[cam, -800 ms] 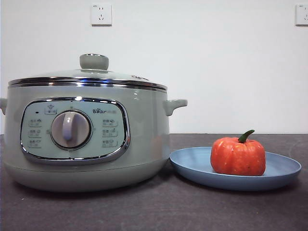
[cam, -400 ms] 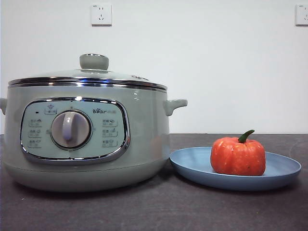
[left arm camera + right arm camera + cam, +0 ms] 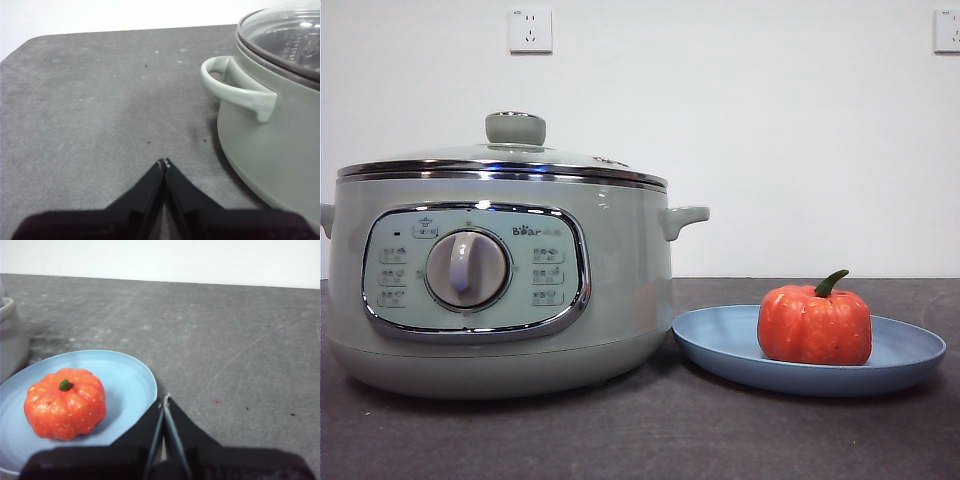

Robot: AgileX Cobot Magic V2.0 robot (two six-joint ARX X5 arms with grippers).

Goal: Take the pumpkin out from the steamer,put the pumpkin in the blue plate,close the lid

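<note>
Pumpkin (image 3: 814, 324) sits in blue plate (image 3: 720, 345); lid (image 3: 515, 150) seated on steamer (image 3: 620, 290). Left pincer (image 3: 164, 163) and right pincer (image 3: 165, 399) both closed, empty; keep clear

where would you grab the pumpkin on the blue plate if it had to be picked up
Probably from straight above, pincer jaws closing across the round body of the small ribbed orange toy pumpkin, either side of its dark green stem. It sits upright on the shallow light-blue plate, whose low rim would hinder a level side approach. The shut right pincer is nearest.
</note>
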